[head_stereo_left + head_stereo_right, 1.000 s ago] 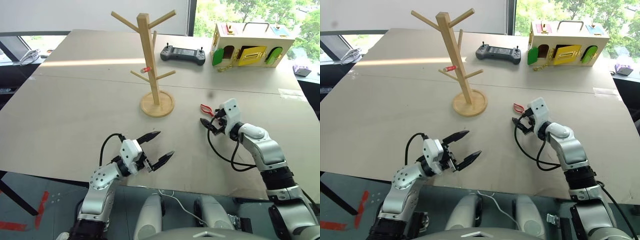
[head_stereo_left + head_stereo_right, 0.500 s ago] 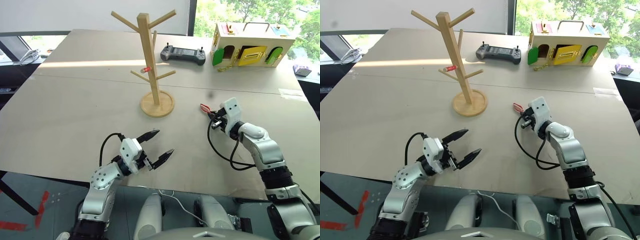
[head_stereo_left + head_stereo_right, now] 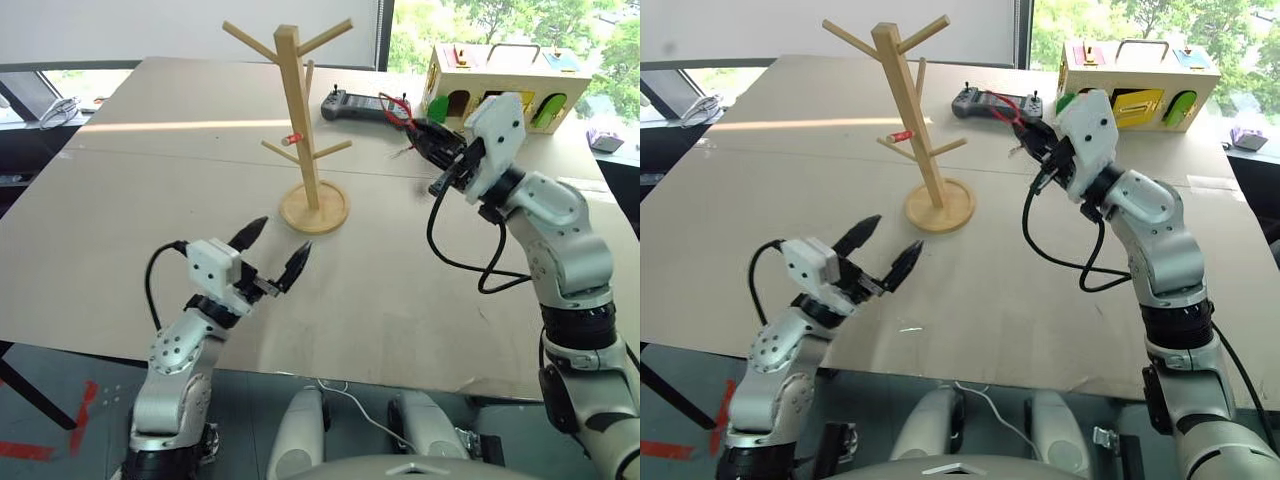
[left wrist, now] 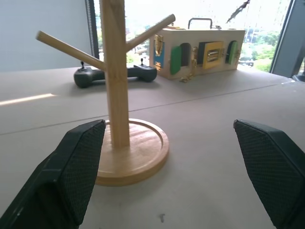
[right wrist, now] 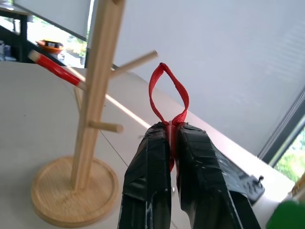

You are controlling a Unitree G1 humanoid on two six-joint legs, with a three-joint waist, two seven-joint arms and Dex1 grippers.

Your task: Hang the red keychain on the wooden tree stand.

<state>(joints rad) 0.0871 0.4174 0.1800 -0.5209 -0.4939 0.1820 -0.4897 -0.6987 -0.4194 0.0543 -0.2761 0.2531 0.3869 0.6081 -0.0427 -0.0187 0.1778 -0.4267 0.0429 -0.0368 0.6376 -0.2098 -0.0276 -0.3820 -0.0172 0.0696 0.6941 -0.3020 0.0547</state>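
The wooden tree stand (image 3: 300,120) rises from its round base at the table's middle back, and its post also shows in the right wrist view (image 5: 97,86). My right gripper (image 3: 418,133) hangs in the air to the stand's right, about level with its middle pegs, shut on the red keychain (image 5: 167,93). The cord loop sticks out past the fingertips toward the stand (image 3: 392,103). I cannot make out the key. My left gripper (image 3: 280,240) is open and empty, raised over the table's near part in front of the stand's base (image 4: 133,152).
A red-wrapped peg of the stand sits just above the lower left peg. A black controller (image 3: 350,103) lies behind my right gripper, and a wooden box with coloured doors (image 3: 500,90) stands at the back right. The table's front edge (image 3: 330,372) is close below my left arm.
My right gripper shut on the red keychain on the table, then lifted it up and leftward toward the stand. My left gripper rose and shifted left, still open.
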